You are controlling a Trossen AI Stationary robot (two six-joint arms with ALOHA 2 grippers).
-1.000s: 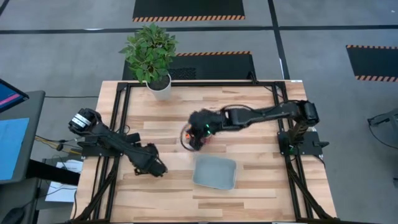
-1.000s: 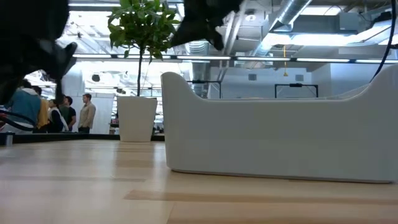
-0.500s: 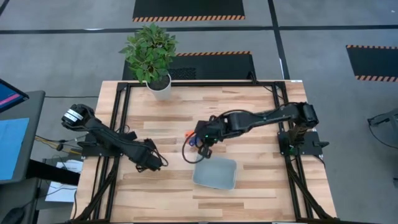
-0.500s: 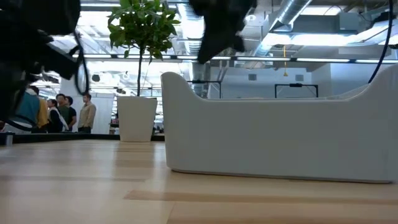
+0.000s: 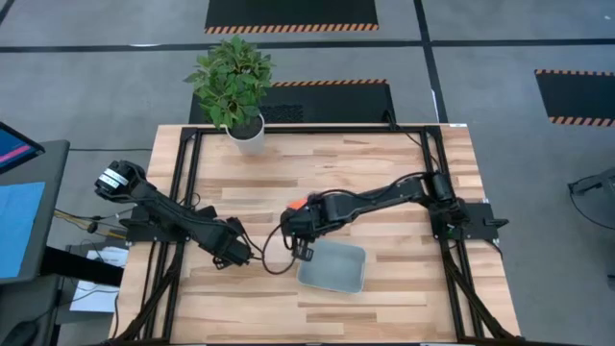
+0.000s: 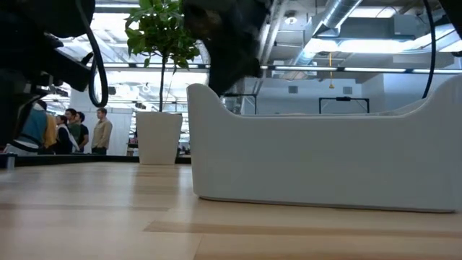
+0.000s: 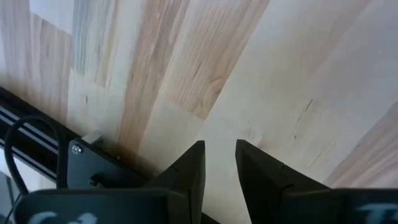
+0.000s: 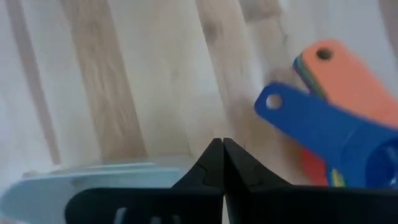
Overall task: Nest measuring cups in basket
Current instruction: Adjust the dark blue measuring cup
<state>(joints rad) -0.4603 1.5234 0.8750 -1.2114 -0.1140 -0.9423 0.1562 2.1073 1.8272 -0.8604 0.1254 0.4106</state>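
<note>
My right gripper (image 8: pixel 222 149), jaws pressed together and empty, hangs by the basket (image 5: pixel 332 266) rim. The measuring cups (image 8: pixel 336 124) lie stacked on the desk (image 5: pixel 384 163) just beside. My left gripper (image 7: pixel 219 163) has jaws narrow, empty.

Grey floor (image 5: pixel 96 86) with hazard-striped black mats (image 5: pixel 291 13) at top. Potted plant (image 5: pixel 233 85) at the wooden table's (image 5: pixel 384 163) upper left. Low view: people (image 6: pixel 99 130) at left, ceiling ducts (image 6: pixel 346 14) overhead.

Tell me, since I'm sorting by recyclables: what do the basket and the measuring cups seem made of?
The shallow pale grey-blue basket looks like moulded plastic: smooth, matte, rounded corners. The orange and blue flat-handled measuring cups seem to be glossy coloured plastic.
</note>
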